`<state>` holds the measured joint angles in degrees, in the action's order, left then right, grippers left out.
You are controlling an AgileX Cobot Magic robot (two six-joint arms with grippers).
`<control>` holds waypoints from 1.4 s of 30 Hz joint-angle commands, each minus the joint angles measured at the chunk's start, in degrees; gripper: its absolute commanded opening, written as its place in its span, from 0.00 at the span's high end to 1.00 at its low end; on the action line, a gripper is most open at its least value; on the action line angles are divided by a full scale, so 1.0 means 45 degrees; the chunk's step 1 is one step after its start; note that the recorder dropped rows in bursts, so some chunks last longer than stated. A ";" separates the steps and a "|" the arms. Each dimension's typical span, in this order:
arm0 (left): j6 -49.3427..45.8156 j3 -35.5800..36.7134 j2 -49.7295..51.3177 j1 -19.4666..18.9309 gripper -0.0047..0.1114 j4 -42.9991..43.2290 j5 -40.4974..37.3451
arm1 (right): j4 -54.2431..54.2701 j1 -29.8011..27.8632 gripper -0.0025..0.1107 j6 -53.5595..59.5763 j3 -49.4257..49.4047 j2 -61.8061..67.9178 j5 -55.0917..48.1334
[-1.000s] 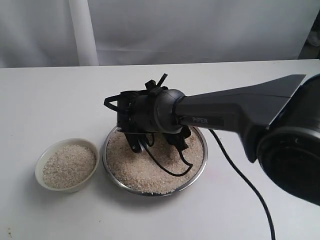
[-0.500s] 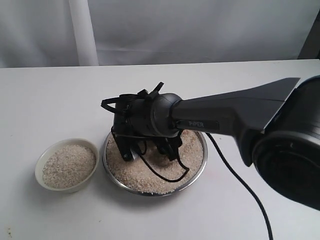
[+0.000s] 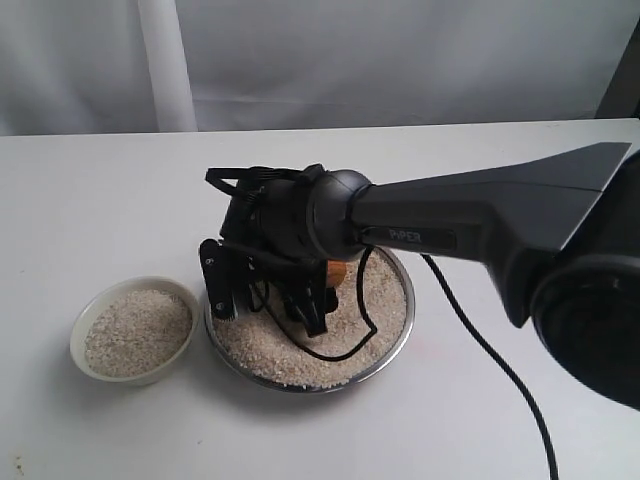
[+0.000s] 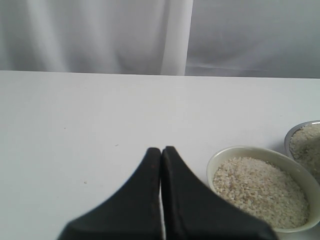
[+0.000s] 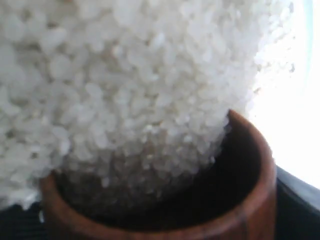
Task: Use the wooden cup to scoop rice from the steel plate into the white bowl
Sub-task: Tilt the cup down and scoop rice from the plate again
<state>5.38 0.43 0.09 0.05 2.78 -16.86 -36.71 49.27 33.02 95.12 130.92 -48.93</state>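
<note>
While the right pincer (image 3: pixel 265 298) grips the cup (image 5: pixel 252 200) against rice (image 3: pixel 290 350) over the plate (image 3: pixel 392 345), the bowl (image 3: pixel 82 328) sits just beside the plate's rim; the left pincer (image 4: pixel 161 156) is closed.

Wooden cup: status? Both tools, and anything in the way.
Right tool shut on the wooden cup, mouth dug into the rice in the steel plate. Left tool shut, empty, near the white bowl. Nothing between plate and bowl.

Left gripper (image 4: pixel 161 150) closed, right gripper (image 3: pixel 267 308) angled downward.
</note>
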 commanded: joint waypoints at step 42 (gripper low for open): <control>0.0032 -0.0096 -0.0021 0.0047 0.96 -0.0059 0.0126 | 0.7403 -0.1791 0.98 -0.1309 -0.6157 -0.2776 1.1981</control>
<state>5.38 0.43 0.09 0.05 2.78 -16.86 -4.80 41.33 29.12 68.47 119.26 -0.82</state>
